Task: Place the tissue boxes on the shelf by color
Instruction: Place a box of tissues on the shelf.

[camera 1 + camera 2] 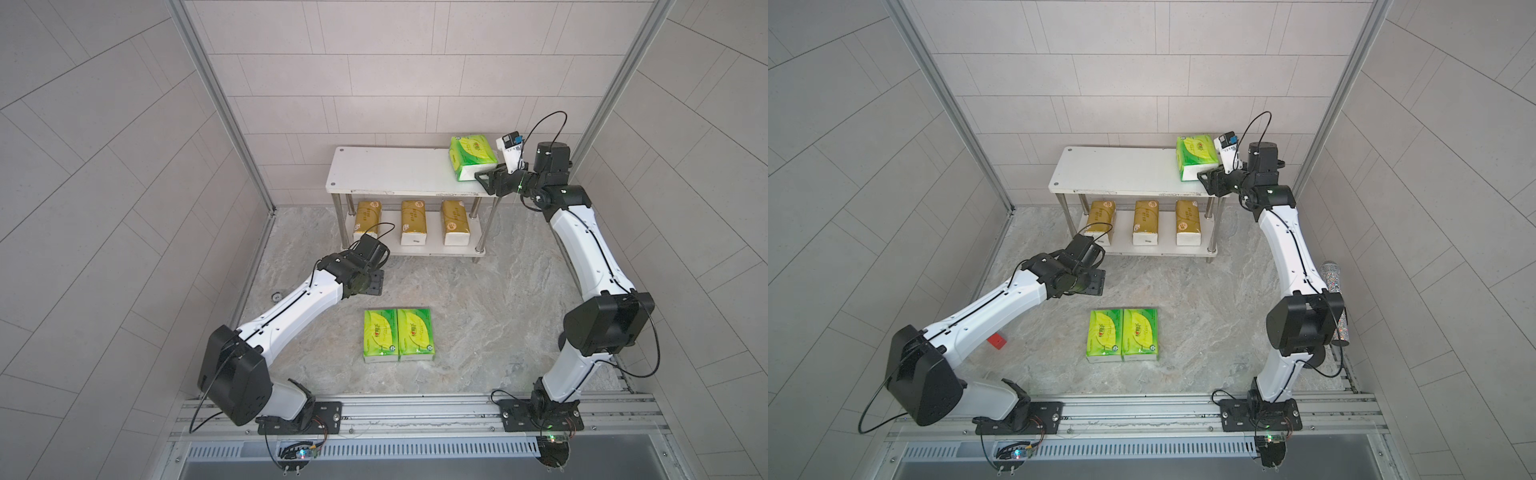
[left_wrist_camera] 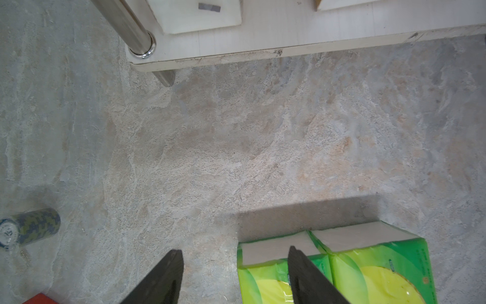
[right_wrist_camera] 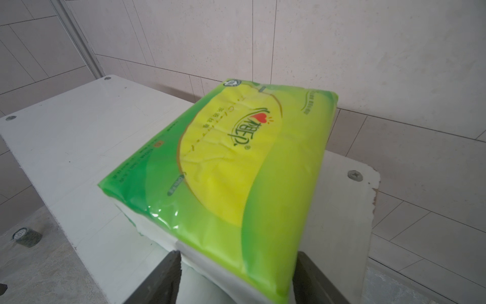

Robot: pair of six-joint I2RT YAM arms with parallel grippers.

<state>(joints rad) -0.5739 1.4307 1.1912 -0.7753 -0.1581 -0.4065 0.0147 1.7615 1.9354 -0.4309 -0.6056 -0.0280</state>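
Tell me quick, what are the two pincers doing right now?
Left pincer: open, holding nothing.
Right pincer: closed on a green tissue pack at the top of the shelf.

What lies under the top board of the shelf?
Three gold-brown tissue packs lie side by side on the lower board, white ends forward. The top board covers their rear parts; anything behind them cannot be seen.
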